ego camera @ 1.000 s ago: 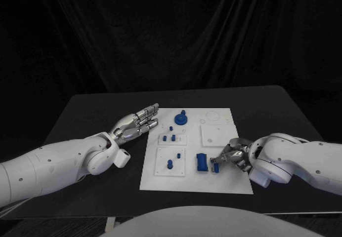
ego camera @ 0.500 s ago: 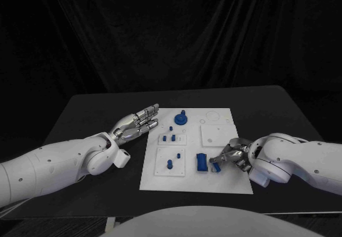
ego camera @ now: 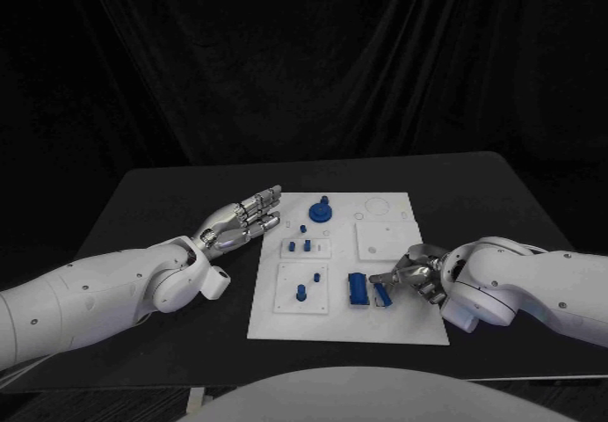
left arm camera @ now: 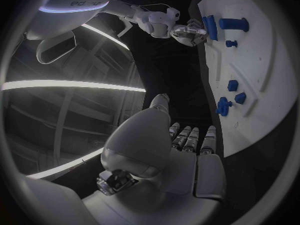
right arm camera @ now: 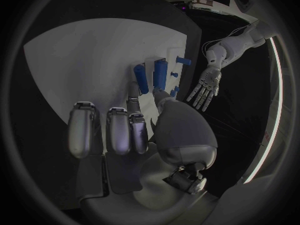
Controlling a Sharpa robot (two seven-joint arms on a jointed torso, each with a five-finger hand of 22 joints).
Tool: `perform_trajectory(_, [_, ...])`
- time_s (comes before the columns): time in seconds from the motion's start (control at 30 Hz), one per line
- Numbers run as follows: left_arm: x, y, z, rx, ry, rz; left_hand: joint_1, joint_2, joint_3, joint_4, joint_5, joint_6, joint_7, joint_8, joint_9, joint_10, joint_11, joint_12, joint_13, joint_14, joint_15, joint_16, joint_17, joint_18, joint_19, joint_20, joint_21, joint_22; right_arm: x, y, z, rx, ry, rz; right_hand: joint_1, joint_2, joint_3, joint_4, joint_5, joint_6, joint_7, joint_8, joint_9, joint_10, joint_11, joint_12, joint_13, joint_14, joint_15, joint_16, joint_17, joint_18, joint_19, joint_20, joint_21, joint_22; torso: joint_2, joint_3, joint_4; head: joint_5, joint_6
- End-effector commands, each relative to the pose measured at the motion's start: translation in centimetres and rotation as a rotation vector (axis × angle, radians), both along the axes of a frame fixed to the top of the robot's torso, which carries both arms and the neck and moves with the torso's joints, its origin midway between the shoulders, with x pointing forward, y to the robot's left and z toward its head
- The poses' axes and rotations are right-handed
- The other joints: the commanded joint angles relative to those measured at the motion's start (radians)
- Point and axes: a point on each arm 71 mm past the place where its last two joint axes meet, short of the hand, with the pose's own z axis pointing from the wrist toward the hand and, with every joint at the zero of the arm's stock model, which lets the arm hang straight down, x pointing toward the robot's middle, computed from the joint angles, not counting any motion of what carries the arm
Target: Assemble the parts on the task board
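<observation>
Desk (ego camera: 165, 189): black, carrying a white board (ego camera: 380, 325) at its middle. Board contents: a blue knob (ego camera: 322, 211) at the far end; two small pegs (ego camera: 300, 247) in a raised square mid-board; a pin (ego camera: 301, 291) in the near left square; a bare raised square (ego camera: 387, 239) to the right; a blue block (ego camera: 358, 290) standing near the near right corner, with a smaller blue piece (ego camera: 384, 296) just beside it on its right. Right hand (ego camera: 416, 277): at the board's near right edge, fingers (right arm camera: 134, 92) reaching onto the small piece; it looks pinched against the thumb, though the contact itself is partly hidden. Left hand (ego camera: 243, 218): off the board's left edge, palm facing sideways, fingers spread, holding nothing. Risks, as judged: the pinch on the small piece looks shallow, so it could twist or slip out on lifting; the block stands so close that a finger could nudge or topple it; the board is unbraced, the left hand being clear of it, so a sideways push might slide it on the desk.
</observation>
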Motion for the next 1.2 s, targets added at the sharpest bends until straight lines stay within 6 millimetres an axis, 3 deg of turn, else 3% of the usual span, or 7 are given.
perform_trajectory(0.03, [-0.1, -0.2, 0.2, -0.03, -0.015, -0.009, 0.011, 0.001, 0.006, -0.004, 0.003, 0.001, 0.013, 0.006, 0.001, 0.001, 0.007, 0.007, 0.001, 0.0, 0.008, -0.004, -0.002, 0.016, 0.001, 0.007, -0.003, -0.002, 0.0, -0.1, 0.1, 0.007, -0.023, -0.021, -0.011, 0.0, -0.002, 0.01, 0.003, 0.005, -0.003, 0.007, 0.002, 0.106, -0.003, 0.005, 0.263, 0.052, -0.004, -0.001, 0.002, 0.017, 0.033, 0.003, -0.005, 0.199, 0.0, 0.0002, -0.0007, -0.004, 0.0])
perform_trajectory(0.27, [-0.2, -0.1, 0.3, -0.033, -0.016, -0.011, 0.011, 0.001, 0.007, -0.005, 0.004, 0.003, 0.017, 0.006, 0.001, 0.002, 0.007, 0.008, 0.002, 0.0, 0.009, -0.004, -0.002, 0.016, 0.001, 0.007, -0.003, -0.002, -0.3, -0.9, 0.6, 0.016, -0.069, -0.045, -0.04, 0.01, -0.025, 0.05, -0.02, 0.003, -0.005, 0.012, 0.007, 0.106, -0.005, 0.005, 0.263, 0.051, -0.005, -0.002, 0.0, 0.017, 0.032, 0.002, -0.008, 0.198, 0.0, 0.0001, -0.0003, -0.006, 0.0])
perform_trajectory(0.37, [-0.3, -0.1, 0.3, -0.033, -0.016, -0.01, 0.012, 0.001, 0.009, -0.007, 0.004, 0.006, 0.02, 0.007, 0.002, 0.003, 0.008, 0.011, 0.002, 0.0, 0.01, -0.004, -0.002, 0.016, 0.001, 0.008, -0.003, -0.002, -0.4, -1.3, 0.9, 0.024, -0.093, -0.056, -0.058, 0.024, -0.061, 0.092, 0.061, 0.002, -0.007, 0.016, 0.011, 0.106, -0.006, 0.005, 0.263, 0.052, -0.007, 0.001, 0.003, 0.017, 0.033, 0.0, -0.008, 0.198, 0.0, 0.0001, -0.0001, -0.005, 0.0])
perform_trajectory(0.5, [-0.2, 0.0, 0.3, -0.032, -0.017, -0.008, 0.012, 0.002, 0.01, -0.008, 0.004, 0.01, 0.023, 0.008, 0.002, 0.004, 0.009, 0.012, 0.003, 0.0, 0.011, -0.004, -0.002, 0.016, 0.001, 0.009, -0.003, -0.002, -0.6, -1.9, 1.1, 0.028, -0.109, -0.064, -0.082, 0.056, -0.087, 0.132, 0.073, 0.016, -0.011, 0.025, 0.016, 0.106, -0.01, 0.005, 0.263, 0.053, -0.01, 0.004, 0.009, 0.017, 0.034, -0.002, -0.004, 0.2, 0.0, 0.0002, 0.0001, -0.004, 0.0])
perform_trajectory(0.73, [-0.3, -0.1, 0.3, -0.036, -0.018, -0.011, 0.012, 0.002, 0.011, -0.01, 0.005, 0.015, 0.027, 0.009, 0.003, 0.005, 0.012, 0.014, 0.003, 0.0, 0.013, -0.004, -0.002, 0.017, 0.001, 0.01, -0.003, -0.002, -1.0, -2.1, 1.2, 0.035, -0.094, -0.028, -0.142, 0.109, -0.126, 0.137, 0.069, 0.025, -0.014, 0.028, 0.017, 0.106, -0.013, 0.005, 0.263, 0.056, -0.012, 0.01, 0.02, 0.015, 0.038, -0.005, 0.004, 0.202, -0.001, 0.0003, -0.0006, -0.003, 0.0])
perform_trajectory(1.0, [-0.3, -0.1, 0.4, -0.039, -0.021, -0.011, 0.012, 0.002, 0.013, -0.011, 0.005, 0.02, 0.031, 0.01, 0.004, 0.007, 0.015, 0.017, 0.003, 0.0, 0.016, -0.004, -0.002, 0.017, 0.001, 0.012, -0.003, -0.002, -1.3, -2.0, 1.1, 0.028, -0.07, 0.035, -0.232, 0.179, -0.208, 0.137, 0.051, 0.027, -0.007, -0.014, -0.033, 0.106, -0.002, 0.005, 0.263, 0.058, -0.005, 0.02, 0.033, 0.012, 0.041, 0.001, 0.018, 0.206, 0.0, 0.0003, -0.0004, -0.003, 0.0])
perform_trajectory(1.2, [-0.3, -0.1, 0.4, -0.041, -0.024, -0.011, 0.013, 0.002, 0.014, -0.012, 0.006, 0.022, 0.032, 0.01, 0.004, 0.008, 0.017, 0.019, 0.004, 0.0, 0.018, -0.004, -0.002, 0.017, 0.001, 0.013, -0.003, -0.002, -1.2, -1.7, 1.0, -0.002, -0.068, 0.094, -0.261, 0.21, -0.264, 0.136, 0.007, 0.02, 0.001, -0.051, -0.075, 0.106, 0.007, 0.005, 0.263, 0.059, 0.0, 0.025, 0.041, 0.011, 0.042, 0.005, 0.024, 0.207, 0.0, 0.0001, -0.0001, 0.001, 0.0])
